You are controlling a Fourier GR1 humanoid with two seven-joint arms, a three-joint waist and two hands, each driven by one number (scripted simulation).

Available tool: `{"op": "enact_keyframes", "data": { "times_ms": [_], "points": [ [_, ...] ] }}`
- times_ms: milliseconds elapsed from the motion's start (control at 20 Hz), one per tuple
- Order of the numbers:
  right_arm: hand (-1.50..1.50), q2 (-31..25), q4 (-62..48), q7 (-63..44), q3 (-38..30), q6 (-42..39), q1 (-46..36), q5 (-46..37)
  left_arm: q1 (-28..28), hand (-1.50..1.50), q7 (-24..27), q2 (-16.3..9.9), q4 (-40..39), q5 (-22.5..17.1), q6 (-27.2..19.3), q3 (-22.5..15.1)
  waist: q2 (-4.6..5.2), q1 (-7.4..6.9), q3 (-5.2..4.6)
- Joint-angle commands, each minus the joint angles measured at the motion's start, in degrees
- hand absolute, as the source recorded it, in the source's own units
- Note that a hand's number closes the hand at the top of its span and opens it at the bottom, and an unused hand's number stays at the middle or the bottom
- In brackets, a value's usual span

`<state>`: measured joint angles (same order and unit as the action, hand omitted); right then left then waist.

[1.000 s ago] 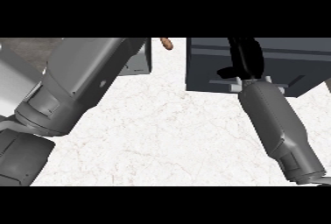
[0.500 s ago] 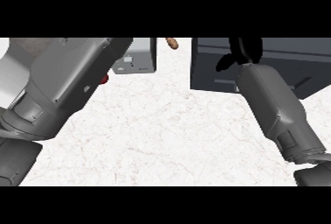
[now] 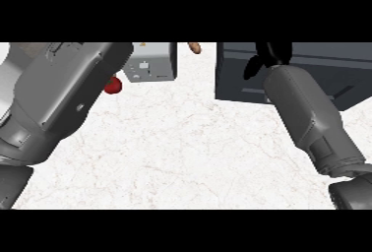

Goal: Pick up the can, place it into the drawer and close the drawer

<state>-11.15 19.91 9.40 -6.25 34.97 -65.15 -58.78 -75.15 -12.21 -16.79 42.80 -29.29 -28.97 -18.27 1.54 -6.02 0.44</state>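
Nearest, bare white table lies between the grey forearms; farther, a red object peeks beside the left forearm; the right robot hand overlaps the dark drawer, fingers indistinct; the can is unseen; a grey box stands beyond.

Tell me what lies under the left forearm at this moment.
A red object pokes out from beneath the left forearm, on the white counter. The forearm covers the rest of it, so what it is cannot be told. The left hand is hidden too.
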Motion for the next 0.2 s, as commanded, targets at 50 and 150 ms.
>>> {"op": "enact_keyframes", "data": {
  "times_ms": [50, 150],
  "points": [
    [-1.5, 1.5, 1.3, 2.3, -5.4, 2.1, -4.6, 5.8, 4.1, -1.5, -1.1, -2.4, 4.6, -0.1, 1.1, -0.3, -0.67, -1.52, -0.33],
    [-1.5, 0.6, 0.2, 3.9, -5.2, 1.6, -4.8, 5.2, 4.3, -1.5, -2.9, -0.4, 7.9, 0.3, -1.4, -1.4, -1.0, -1.26, -0.31]
  ]
}}
